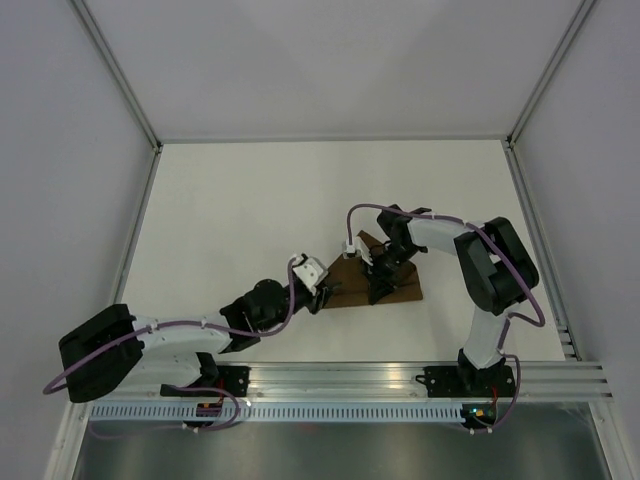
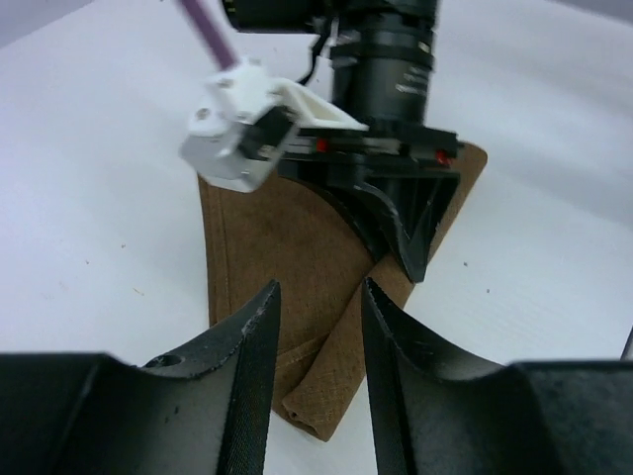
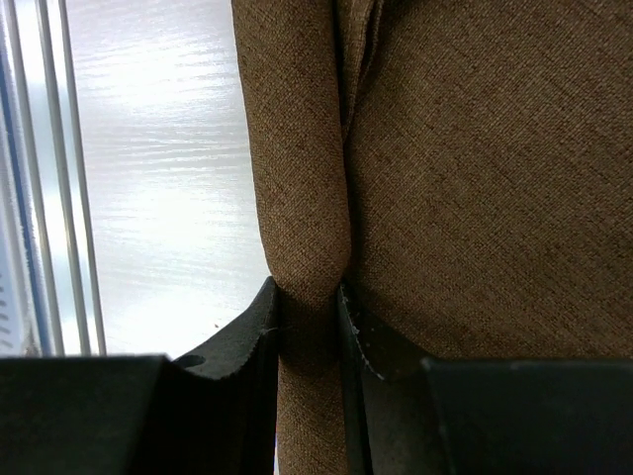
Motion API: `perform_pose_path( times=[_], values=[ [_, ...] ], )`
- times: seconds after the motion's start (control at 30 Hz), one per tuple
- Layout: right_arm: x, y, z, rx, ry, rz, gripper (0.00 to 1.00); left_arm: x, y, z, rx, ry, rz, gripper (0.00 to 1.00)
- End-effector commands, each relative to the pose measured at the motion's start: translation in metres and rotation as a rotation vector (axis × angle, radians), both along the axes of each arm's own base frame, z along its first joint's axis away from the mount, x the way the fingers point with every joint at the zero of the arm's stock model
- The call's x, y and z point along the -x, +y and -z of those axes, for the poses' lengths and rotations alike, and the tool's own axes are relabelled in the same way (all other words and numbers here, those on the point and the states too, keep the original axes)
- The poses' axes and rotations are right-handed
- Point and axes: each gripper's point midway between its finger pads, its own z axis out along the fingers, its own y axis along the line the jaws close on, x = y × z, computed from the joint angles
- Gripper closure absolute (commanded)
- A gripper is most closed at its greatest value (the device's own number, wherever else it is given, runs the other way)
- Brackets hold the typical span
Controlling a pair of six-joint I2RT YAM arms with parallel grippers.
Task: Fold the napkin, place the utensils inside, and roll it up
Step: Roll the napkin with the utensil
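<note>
The dark brown napkin (image 1: 402,287) lies folded on the white table, its near edge rolled into a tube (image 2: 326,391). My right gripper (image 1: 379,289) points down and is shut on that rolled edge (image 3: 302,188), pinching it between both jaws (image 3: 309,293). My left gripper (image 1: 324,290) is open and empty, well above the table at the roll's left end; its jaws (image 2: 316,297) point towards the tube's open end without touching it. The right gripper's black fingers (image 2: 413,233) show in the left wrist view, pressed onto the cloth. No knife shows.
The aluminium rail (image 1: 350,385) with both arm bases runs along the near edge; it also shows in the right wrist view (image 3: 45,168). White enclosure walls stand on three sides. A purple cable (image 1: 365,210) loops over the right arm.
</note>
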Motion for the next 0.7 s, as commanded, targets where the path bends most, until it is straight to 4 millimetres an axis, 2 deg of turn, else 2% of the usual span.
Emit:
perform_pose_path(
  times=[0.0, 0.07, 0.1, 0.13, 0.17, 0.2, 0.23, 0.33, 0.37, 0.47, 0.5, 0.67],
  values=[
    [0.023, -0.023, 0.036, 0.108, 0.110, -0.070, 0.98, -0.005, -0.010, -0.015, -0.128, -0.210, -0.029, 0.56],
    [0.017, -0.023, 0.036, 0.109, 0.119, -0.059, 0.98, 0.002, -0.027, 0.009, -0.249, -0.226, 0.031, 0.56],
    [0.016, -0.023, 0.037, 0.110, 0.121, -0.059, 0.98, 0.005, -0.030, 0.006, -0.259, -0.243, 0.047, 0.56],
    [0.015, -0.024, 0.037, 0.112, 0.123, -0.056, 0.98, 0.007, -0.036, 0.012, -0.289, -0.252, 0.065, 0.56],
    [0.015, -0.024, 0.038, 0.115, 0.121, -0.056, 0.98, 0.012, -0.043, 0.027, -0.346, -0.265, 0.099, 0.56],
    [0.015, -0.025, 0.040, 0.122, 0.128, -0.052, 0.98, 0.013, -0.051, 0.029, -0.361, -0.267, 0.121, 0.55],
    [0.014, -0.024, 0.039, 0.120, 0.128, -0.050, 0.98, 0.018, -0.058, 0.042, -0.396, -0.264, 0.154, 0.55],
    [0.012, -0.025, 0.040, 0.126, 0.125, -0.044, 0.98, 0.026, -0.077, 0.051, -0.435, -0.297, 0.208, 0.54],
    [0.011, -0.025, 0.040, 0.128, 0.125, -0.039, 0.98, 0.026, -0.083, 0.060, -0.467, -0.304, 0.225, 0.52],
    [0.012, -0.025, 0.041, 0.133, 0.128, -0.040, 0.98, 0.028, -0.092, 0.072, -0.507, -0.312, 0.260, 0.51],
    [0.011, -0.026, 0.041, 0.138, 0.130, -0.038, 0.98, 0.029, -0.093, 0.083, -0.531, -0.306, 0.271, 0.50],
    [0.011, -0.027, 0.042, 0.144, 0.132, -0.036, 0.98, 0.033, -0.097, 0.100, -0.571, -0.295, 0.317, 0.49]
  ],
)
